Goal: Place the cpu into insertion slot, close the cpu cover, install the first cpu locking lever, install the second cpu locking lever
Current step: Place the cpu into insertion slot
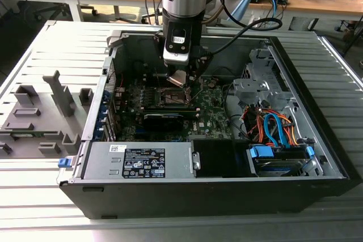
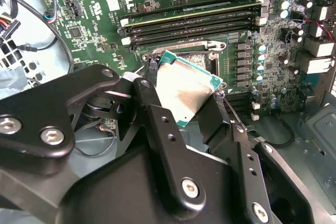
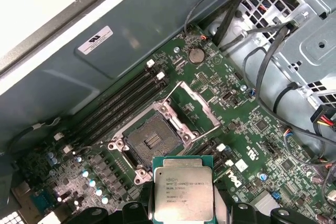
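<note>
The black two-fingered end effector point(image 2: 181, 93) is clamped on the small flat square silver-topped cpu point(image 3: 182, 195), holding it clear above the green circuit board point(image 3: 262, 140). The square black insertion slot point(image 3: 152, 141) lies apart from the chip, at about six o'clock of it in the exterior view. Its thin silver frame-shaped cpu cover point(image 3: 203, 104) stands swung open.

Dull silver-grey cpu point(image 3: 183, 194) top, green edge. Black insertion slot point(image 3: 152, 141), dark centre. Silver-grey cpu cover point(image 3: 203, 107). Green circuit board point(image 3: 252, 140), white markings. Black end effector point(image 2: 179, 95). Blue and orange cables point(image 1: 274, 128). Pale grey ribbed counter point(image 1: 34, 208).
</note>
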Controlling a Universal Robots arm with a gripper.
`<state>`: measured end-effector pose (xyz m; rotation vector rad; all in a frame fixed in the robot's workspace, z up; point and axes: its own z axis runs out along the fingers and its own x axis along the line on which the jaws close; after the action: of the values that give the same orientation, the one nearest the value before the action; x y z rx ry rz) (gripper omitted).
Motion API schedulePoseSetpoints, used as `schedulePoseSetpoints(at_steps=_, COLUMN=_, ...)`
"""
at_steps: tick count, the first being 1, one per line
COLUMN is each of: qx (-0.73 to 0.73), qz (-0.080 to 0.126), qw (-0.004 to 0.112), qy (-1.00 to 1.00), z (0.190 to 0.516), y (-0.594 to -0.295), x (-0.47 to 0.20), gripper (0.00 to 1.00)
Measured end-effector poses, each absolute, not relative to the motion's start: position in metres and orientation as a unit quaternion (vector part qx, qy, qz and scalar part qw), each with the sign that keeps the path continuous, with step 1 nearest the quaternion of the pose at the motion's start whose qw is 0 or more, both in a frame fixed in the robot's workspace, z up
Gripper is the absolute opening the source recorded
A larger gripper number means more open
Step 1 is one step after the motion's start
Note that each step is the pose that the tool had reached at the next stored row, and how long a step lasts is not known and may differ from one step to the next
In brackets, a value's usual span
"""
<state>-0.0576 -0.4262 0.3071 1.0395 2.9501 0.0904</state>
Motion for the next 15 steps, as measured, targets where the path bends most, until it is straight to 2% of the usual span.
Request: schedulePoseSetpoints(at_steps=15, qx=0.341, qz=0.029, qw=0.007, qy=0.94, z=0.3071, y=-0.4262, x=-0.0576, gripper=0.54)
